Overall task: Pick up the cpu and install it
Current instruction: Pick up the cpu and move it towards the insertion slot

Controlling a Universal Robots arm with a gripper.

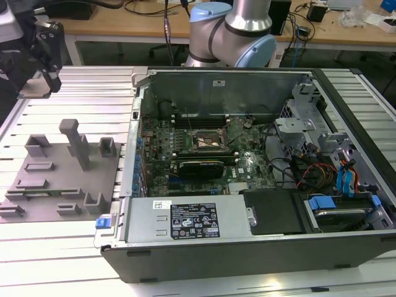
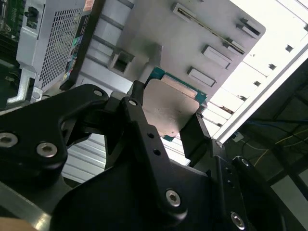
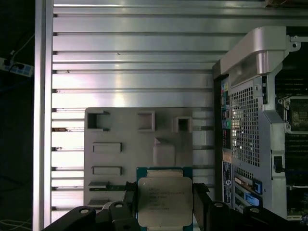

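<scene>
The cpu (image 3: pixel 164 199) is a flat square chip with a silvery top and a green rim, and it sits between the black fingers (image 3: pixel 131 204) of my gripper (image 3: pixel 165 211). In the second wrist view the cpu (image 2: pixel 168 103) is clamped edge to edge by the gripper (image 2: pixel 167 115). It hangs well above the grey fixture tray (image 3: pixel 120 130). In the exterior view the gripper (image 1: pixel 46 46) is high at the exterior view's left, above the tray (image 1: pixel 62 176). The motherboard socket (image 1: pixel 207 141) lies inside the open computer case.
The open computer case (image 1: pixel 247 253) fills the exterior view's right, with a power supply (image 1: pixel 192 219), cables (image 1: pixel 309 170) and a drive cage (image 1: pixel 297 133) inside. Its side wall (image 3: pixel 245 120) stands beside the tray. The arm's base (image 1: pixel 232 34) rises behind the case. The ribbed metal table (image 3: pixel 130 57) carries everything.
</scene>
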